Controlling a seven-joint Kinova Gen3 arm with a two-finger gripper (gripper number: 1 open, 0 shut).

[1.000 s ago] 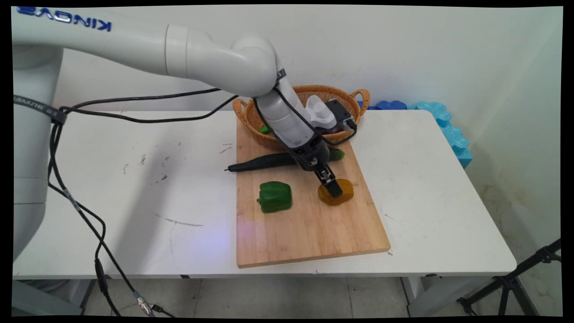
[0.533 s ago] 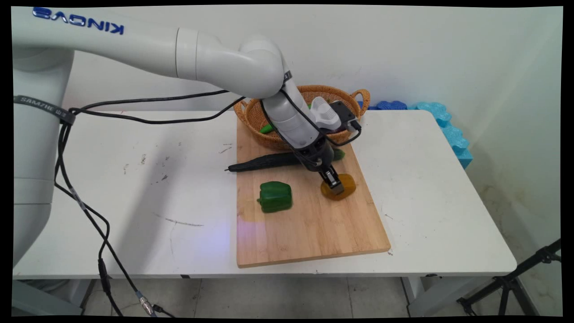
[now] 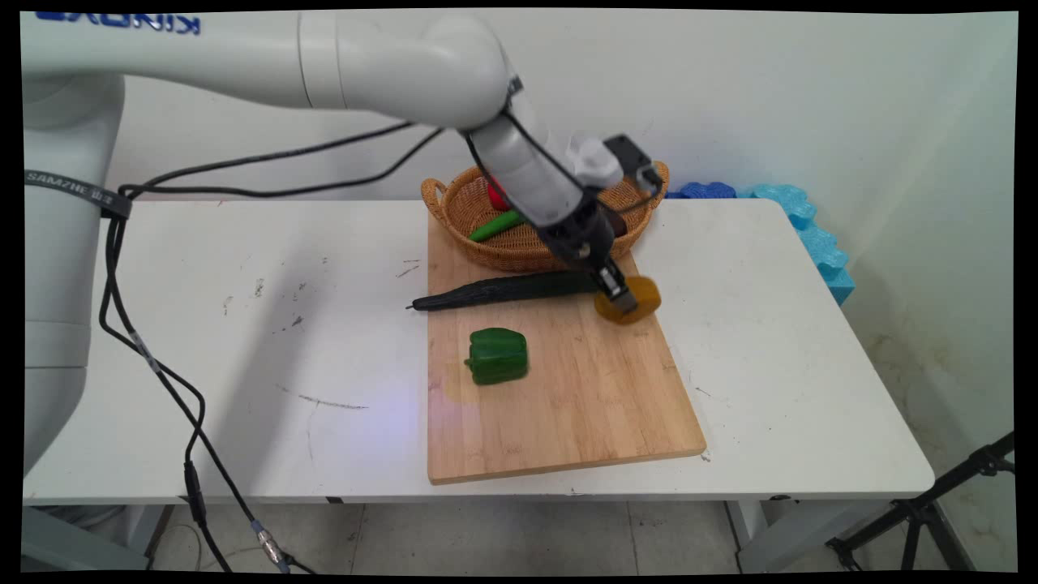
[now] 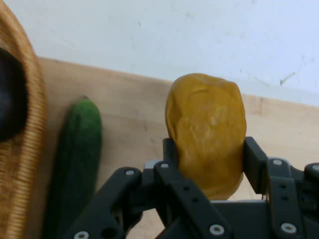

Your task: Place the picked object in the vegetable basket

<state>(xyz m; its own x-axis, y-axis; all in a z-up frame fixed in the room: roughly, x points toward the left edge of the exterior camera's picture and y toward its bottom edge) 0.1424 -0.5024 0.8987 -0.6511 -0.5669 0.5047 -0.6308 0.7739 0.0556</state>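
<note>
Yellow potato (image 4: 207, 132) clamped between jaws, lifted above wooden board (image 3: 568, 405).

1. Main view sits high at the near side of the table (image 3: 243, 324), looking down and across to the wall (image 3: 811, 97).
2. Hand view rides the wrist, staring close along the gripper (image 4: 207, 162).
3. Both catch the cutting board (image 3: 568, 405), cucumber (image 3: 503, 289) and basket (image 3: 519, 243).

A green pepper (image 3: 496, 355) and dark cucumber (image 3: 511, 290) lie on the cutting board (image 3: 568, 405); a wicker basket (image 3: 454, 212) stands behind.
</note>
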